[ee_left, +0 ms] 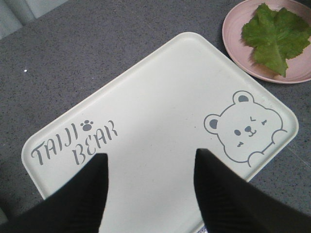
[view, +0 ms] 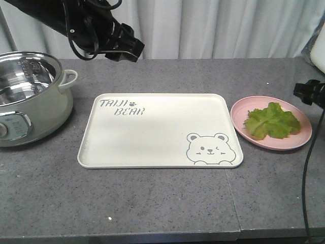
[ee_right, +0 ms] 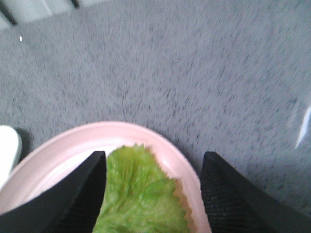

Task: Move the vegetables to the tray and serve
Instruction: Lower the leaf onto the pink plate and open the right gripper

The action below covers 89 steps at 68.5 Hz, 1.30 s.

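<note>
The vegetables, one ruffled green lettuce leaf (view: pixel 271 121), lie on a round pink plate (view: pixel 239 118) right of the tray (view: pixel 152 132). The cream tray with the bear drawing lies flat mid-table and has nothing on it. My left gripper (ee_left: pixel 150 156) hangs open above the tray (ee_left: pixel 160 97), holding nothing; in the front view it is high at the back left (view: pixel 127 50). My right gripper (ee_right: pixel 154 155) stands open over the plate's far rim (ee_right: pixel 73 138), with the lettuce (ee_right: pixel 141 194) between and below its fingers. In the front view it is at the right edge (view: pixel 307 92), beside the plate.
An electric cooking pot (view: pixel 30 96) with an open steel bowl stands at the left, close to the tray's left end. A black cable (view: pixel 306 173) hangs down at the far right. Curtains close off the back. The grey table's front edge (view: pixel 152 235) runs along the bottom.
</note>
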{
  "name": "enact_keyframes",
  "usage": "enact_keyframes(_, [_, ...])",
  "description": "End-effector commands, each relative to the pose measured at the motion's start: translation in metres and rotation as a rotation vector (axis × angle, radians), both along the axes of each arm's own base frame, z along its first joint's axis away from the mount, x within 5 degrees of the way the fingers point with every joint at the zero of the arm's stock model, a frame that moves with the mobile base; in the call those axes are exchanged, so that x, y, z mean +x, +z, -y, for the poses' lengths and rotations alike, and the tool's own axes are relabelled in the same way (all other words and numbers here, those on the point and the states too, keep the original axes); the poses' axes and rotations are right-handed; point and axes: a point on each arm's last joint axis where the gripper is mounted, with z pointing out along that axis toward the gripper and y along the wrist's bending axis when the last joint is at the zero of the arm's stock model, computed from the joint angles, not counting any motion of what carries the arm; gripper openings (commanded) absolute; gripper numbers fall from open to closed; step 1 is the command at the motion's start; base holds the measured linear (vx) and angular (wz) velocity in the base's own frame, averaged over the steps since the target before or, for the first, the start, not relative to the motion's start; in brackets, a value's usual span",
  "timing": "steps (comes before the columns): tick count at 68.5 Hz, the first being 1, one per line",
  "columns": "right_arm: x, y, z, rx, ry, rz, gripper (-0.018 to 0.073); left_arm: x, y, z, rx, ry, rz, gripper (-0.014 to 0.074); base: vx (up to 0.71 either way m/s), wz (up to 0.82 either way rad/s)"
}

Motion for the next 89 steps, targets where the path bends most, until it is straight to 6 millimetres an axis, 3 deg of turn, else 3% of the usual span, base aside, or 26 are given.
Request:
enact_keyframes(1, [-0.010,0.045,0.005,-0.038,-0.043,0.119,0.0426,-0.007,0.017,-0.001,-0.052,0.004,0.057,0.0376,0.00,0.00])
enact_keyframes(13, [-0.026,0.061,0.020,0.068,-0.064,0.150,0.0405,-0.005,0.012,0.000,-0.035,0.001,0.029,0.0376,0.00,0.00])
enact_keyframes(26, [-0.041,0.063,0.041,0.147,-0.017,0.146,0.0384,-0.004,0.011,0.000,-0.034,0.001,0.027,0.0376,0.00,0.00])
enact_keyframes(35, [-0.044,0.062,0.041,0.169,0.029,0.142,0.0384,-0.004,0.011,0.000,-0.035,0.002,0.029,0.0376,0.00,0.00])
enact_keyframes(61, [-0.021,0.006,0.044,0.240,0.048,0.011,0.0384,-0.004,0.010,0.001,-0.032,0.000,0.020,0.0376,0.00,0.00])
enact_keyframes(89, [-0.010,-0.017,0.042,0.205,0.028,-0.035,0.0384,0.001,0.004,0.003,-0.025,0.001,0.008,0.0376,0.00,0.00])
